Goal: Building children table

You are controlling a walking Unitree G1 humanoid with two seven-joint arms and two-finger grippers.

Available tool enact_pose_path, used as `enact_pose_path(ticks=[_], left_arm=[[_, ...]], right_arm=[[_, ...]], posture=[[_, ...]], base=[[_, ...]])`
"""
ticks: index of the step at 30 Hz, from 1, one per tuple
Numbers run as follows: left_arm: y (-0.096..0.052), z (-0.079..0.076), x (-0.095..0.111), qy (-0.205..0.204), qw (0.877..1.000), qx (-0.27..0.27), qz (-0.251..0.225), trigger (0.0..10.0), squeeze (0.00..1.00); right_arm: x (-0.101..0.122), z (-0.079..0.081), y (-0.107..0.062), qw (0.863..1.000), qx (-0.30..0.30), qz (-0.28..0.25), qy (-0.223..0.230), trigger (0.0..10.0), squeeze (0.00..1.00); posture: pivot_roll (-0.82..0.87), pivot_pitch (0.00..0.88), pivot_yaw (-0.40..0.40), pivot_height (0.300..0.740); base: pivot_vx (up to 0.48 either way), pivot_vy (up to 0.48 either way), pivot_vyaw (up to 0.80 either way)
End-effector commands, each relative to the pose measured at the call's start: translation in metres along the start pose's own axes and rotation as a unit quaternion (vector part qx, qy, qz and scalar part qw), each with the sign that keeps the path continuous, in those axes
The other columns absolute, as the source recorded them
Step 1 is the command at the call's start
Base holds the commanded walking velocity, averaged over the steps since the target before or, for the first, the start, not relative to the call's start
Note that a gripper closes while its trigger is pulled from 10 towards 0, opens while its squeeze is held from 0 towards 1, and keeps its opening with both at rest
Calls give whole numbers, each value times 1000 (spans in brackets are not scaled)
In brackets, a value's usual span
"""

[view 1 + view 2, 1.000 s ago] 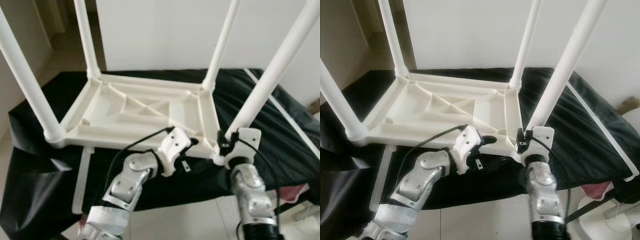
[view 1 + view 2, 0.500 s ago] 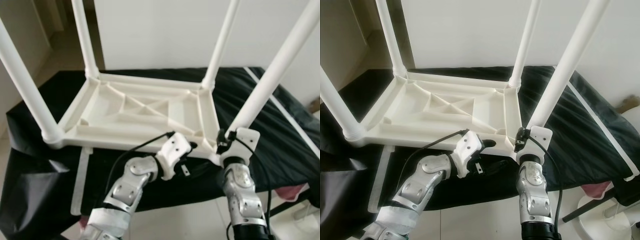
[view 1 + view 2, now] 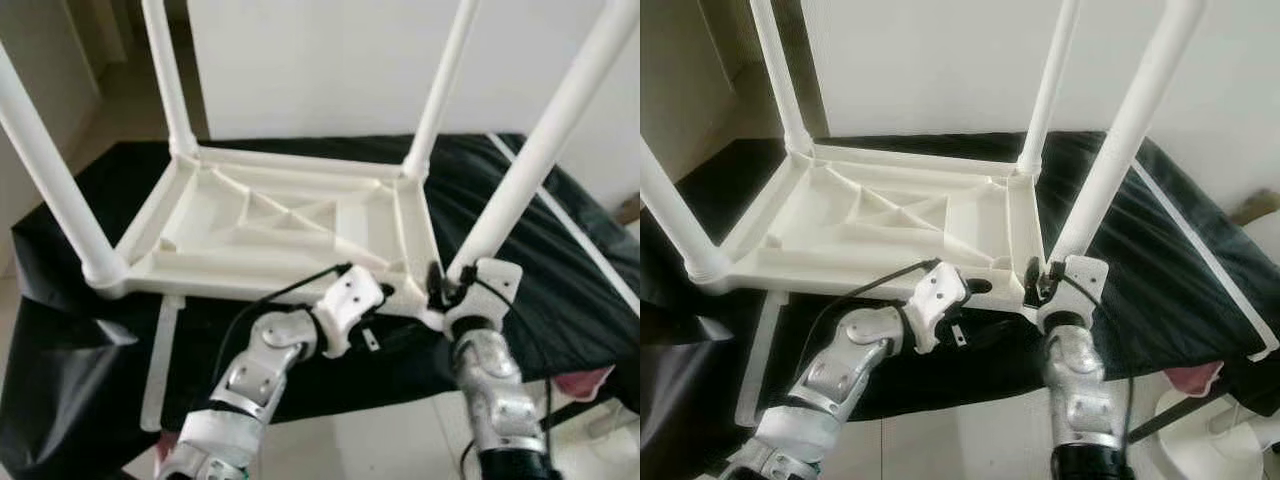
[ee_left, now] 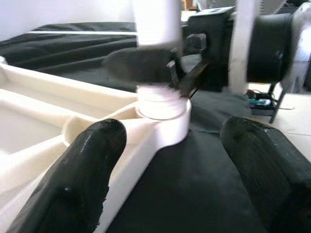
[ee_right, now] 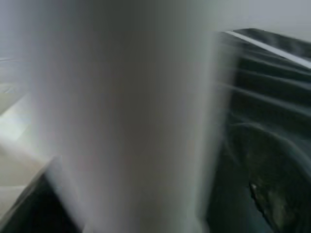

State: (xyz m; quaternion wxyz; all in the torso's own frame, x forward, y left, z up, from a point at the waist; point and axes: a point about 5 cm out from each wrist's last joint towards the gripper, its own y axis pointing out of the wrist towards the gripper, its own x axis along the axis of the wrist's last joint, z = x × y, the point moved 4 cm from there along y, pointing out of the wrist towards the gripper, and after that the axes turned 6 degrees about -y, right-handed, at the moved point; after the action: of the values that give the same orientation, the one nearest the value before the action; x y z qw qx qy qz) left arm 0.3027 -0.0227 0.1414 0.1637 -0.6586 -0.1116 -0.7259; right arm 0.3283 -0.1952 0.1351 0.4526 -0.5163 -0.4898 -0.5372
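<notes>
Black-draped counter bears upturned table; right end effector clamps leg to seat it, left end effector wide beside.

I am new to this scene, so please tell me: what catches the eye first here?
A white plastic children's table lies upside down on a black cloth, its four round legs pointing up. The right gripper is at the base of the near right leg, and the left gripper, fingers apart, sits beside that corner.

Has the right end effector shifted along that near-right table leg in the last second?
No clear shift: the right end effector sits at the base of the near-right leg, beside the corner socket of the upturned tabletop, as it did a second ago.
</notes>
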Motion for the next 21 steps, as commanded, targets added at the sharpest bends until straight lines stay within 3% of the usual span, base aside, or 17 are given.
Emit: enact_pose_path(ticks=[1,3,4,5,6,10,13,21], left_arm=[[-1,14,0,1,997,79,-7,10000,0],[-1,14,1,2,997,79,-9,10000,0],[-1,14,2,4,997,79,-9,10000,0],[-1,13,2,5,997,79,-10,10000,0],[-1,13,2,6,997,79,-10,10000,0],[-1,13,2,6,997,79,-11,10000,0],[1,8,3,9,998,68,-13,10000,0],[0,8,4,10,998,66,-13,10000,0]], right_arm=[[1,0,0,1000,17,-4,4,10000,1000],[4,-2,1,999,31,-8,-2,10000,1000],[6,-4,2,999,45,-13,-11,10000,839],[8,-6,2,997,67,-15,-19,10000,200],[8,-6,3,996,87,-16,-24,10000,0],[9,-5,3,992,121,-21,-30,10000,0],[7,-1,10,973,222,-20,-53,10000,0],[5,-2,13,963,263,-11,-61,10000,0]], posture=[[30,0,-46,740],[32,0,-50,740],[34,0,-52,740],[33,0,-53,740],[33,0,-55,740],[32,0,-57,740],[38,0,-54,740],[43,0,-52,740]], base=[[0,0,0],[0,0,0],[0,0,0],[0,0,0],[0,0,0],[0,0,0],[0,0,0],[0,0,0]])
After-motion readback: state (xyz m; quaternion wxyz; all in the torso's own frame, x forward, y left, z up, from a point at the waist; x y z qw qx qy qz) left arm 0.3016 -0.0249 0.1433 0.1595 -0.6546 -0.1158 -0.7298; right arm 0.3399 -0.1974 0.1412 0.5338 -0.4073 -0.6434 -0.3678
